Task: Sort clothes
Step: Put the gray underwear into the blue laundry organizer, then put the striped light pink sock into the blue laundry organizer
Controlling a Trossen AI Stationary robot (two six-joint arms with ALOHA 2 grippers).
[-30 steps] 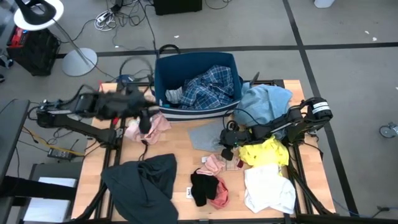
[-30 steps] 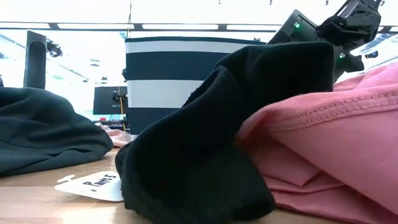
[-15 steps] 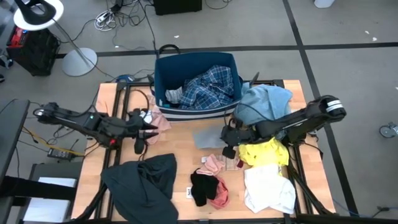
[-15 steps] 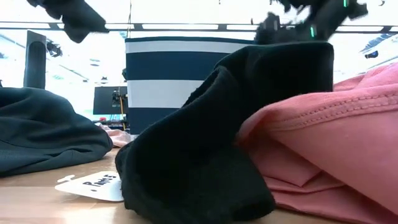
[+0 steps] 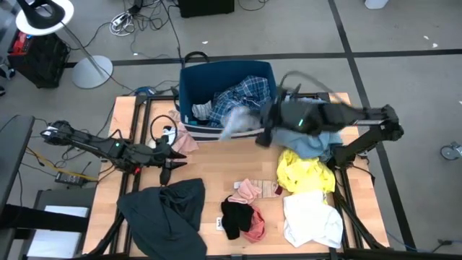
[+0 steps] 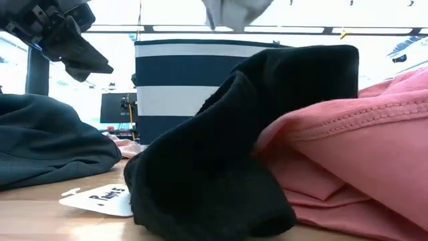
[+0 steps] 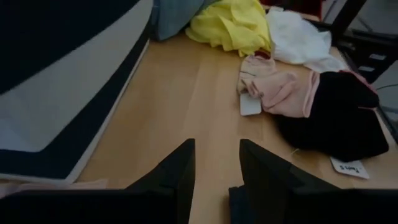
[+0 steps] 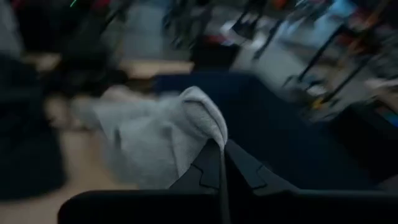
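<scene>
We judged the sort barely begun: only the blue plaid garment point(image 5: 242, 97) and a whitish piece lay in the navy bin point(image 5: 189, 94), upper centre of the high view. Our right gripper point(image 8: 217, 163), pinched shut on a grey garment point(image 8: 158, 140), swung it toward the bin. Our left gripper point(image 7: 216, 171) hung parted and empty at centre left. Yellow point(image 5: 307, 175), white point(image 5: 312, 219), pink point(image 5: 247, 189), black point(image 5: 234, 215) and dark green point(image 5: 164, 209) pieces lay unsorted.

Right gripper point(image 5: 261, 128) holds grey garment point(image 5: 238, 121) at front edge of navy bin point(image 5: 189, 79); left gripper point(image 5: 170, 153) low over table point(image 5: 216, 170).
</scene>
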